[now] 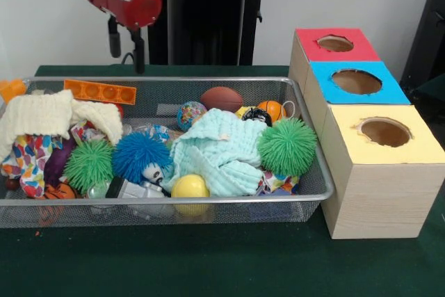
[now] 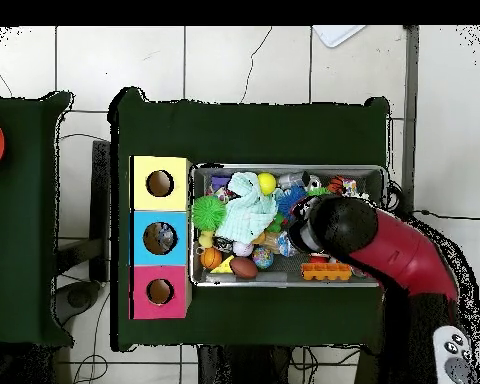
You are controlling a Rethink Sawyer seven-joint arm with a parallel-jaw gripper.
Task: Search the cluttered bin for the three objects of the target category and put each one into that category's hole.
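The robot's fingers [image 1: 126, 46] hang apart and empty above the middle of the cluttered bin [image 1: 208, 81], a little left of centre in the front view, on the near side of the orange tray [image 1: 100, 92]. Bin sits mid-desk w/ three boxes touching its right end: red box [image 1: 334, 45], blue box [image 1: 356, 83], yellow box [image 1: 384, 133]. Bin looks full, e.g. green spiky ball [image 1: 287, 146], mint cloth [image 1: 219, 151], toy football [image 1: 221, 98]. Progress approx nil: nothing gripped; can't tell what's down the holes; search and all three drops seem left

Green table [image 1: 208, 262]: wire bin [image 1: 208, 201] w/ 3 boxes [image 1: 375, 193] just beside.
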